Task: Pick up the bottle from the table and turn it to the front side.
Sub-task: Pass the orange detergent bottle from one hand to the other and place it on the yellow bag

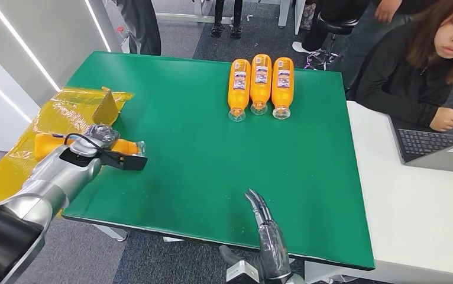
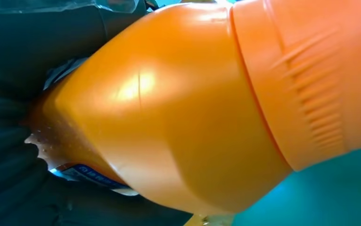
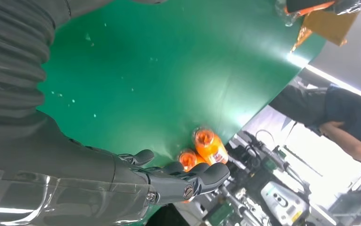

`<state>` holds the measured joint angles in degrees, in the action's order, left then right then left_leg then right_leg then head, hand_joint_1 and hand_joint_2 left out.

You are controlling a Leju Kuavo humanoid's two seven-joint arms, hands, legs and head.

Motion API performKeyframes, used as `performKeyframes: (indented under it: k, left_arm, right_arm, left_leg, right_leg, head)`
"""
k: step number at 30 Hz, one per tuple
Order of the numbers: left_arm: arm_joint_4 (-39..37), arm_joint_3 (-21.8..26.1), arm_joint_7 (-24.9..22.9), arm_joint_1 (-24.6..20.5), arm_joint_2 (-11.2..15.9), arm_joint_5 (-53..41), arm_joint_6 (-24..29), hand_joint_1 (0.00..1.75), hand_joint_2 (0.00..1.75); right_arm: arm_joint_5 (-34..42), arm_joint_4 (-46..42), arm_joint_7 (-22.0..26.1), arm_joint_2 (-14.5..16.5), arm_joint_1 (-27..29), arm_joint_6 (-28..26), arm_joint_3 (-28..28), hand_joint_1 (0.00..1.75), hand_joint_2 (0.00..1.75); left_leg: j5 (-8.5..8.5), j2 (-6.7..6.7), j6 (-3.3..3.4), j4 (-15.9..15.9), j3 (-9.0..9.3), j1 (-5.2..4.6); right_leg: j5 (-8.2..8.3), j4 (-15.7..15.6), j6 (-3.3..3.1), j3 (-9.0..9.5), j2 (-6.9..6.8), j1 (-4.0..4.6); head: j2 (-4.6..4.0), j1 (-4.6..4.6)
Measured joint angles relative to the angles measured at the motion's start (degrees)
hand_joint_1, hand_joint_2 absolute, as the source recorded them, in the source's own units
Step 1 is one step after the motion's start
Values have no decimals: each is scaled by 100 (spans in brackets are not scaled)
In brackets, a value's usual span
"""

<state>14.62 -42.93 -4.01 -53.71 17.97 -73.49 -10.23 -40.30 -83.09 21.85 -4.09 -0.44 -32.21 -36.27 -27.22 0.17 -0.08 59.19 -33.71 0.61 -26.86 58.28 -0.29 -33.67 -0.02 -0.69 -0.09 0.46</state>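
Note:
My left hand (image 1: 101, 140) grips an orange bottle (image 1: 49, 144) lying sideways at the left edge of the green table (image 1: 194, 142), its clear cap end pointing right. Up close in the left wrist view, the same bottle (image 2: 178, 108) shows a smooth orange shoulder and ribbed band, with my dark fingers (image 2: 9, 155) wrapped round it. My right hand (image 1: 268, 228) hovers open over the table's near edge, fingers stretched forward and empty; it appears again as the right hand (image 3: 169, 181) in the right wrist view.
Three orange bottles (image 1: 260, 84) lie side by side at the table's far middle, labels up, caps toward me. A yellow plastic-lined box (image 1: 64, 112) sits off the left edge. A person (image 1: 425, 59) sits at a white desk (image 1: 419, 195) with a laptop (image 1: 443, 148) on the right.

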Motion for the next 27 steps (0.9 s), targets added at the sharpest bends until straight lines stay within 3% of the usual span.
performKeyframes:
  k: [1, 10, 22, 27]
  left_arm:
    - [-11, 3, -19, 9, 42, 26, 16, 1, 175]
    - [-82, 44, -111, 87, 188, 128, 114, 0, 175]
    - [-109, 60, -219, 65, 58, 44, 141, 0, 175]
    - [-76, 132, 228, -96, -254, -3, 994, 0, 175]
  right_arm:
    - [18, -1, 4, -13, -5, 10, -16, 0, 175]
    - [103, 2, -8, -51, -91, 111, -115, 0, 175]
    - [232, 2, -25, -79, -161, 177, -124, 0, 175]
    - [182, 2, -68, -78, -91, 65, -110, 0, 175]
  left_leg:
    - [0, 0, 0, 0, 0, 0]
    - [0, -2, 0, 0, 1, 0]
    - [1, -2, 0, 2, 3, 0]
    - [1, -13, 0, 5, 3, -1]
  right_leg:
    - [0, 0, 0, 0, 0, 0]
    - [1, 0, -1, 2, -3, 0]
    - [1, 0, -2, -1, -3, 0]
    - [2, -2, -1, 2, -15, -1]
  head:
    - [0, 0]
    - [0, 1]
    - [0, 0]
    - [0, 0]
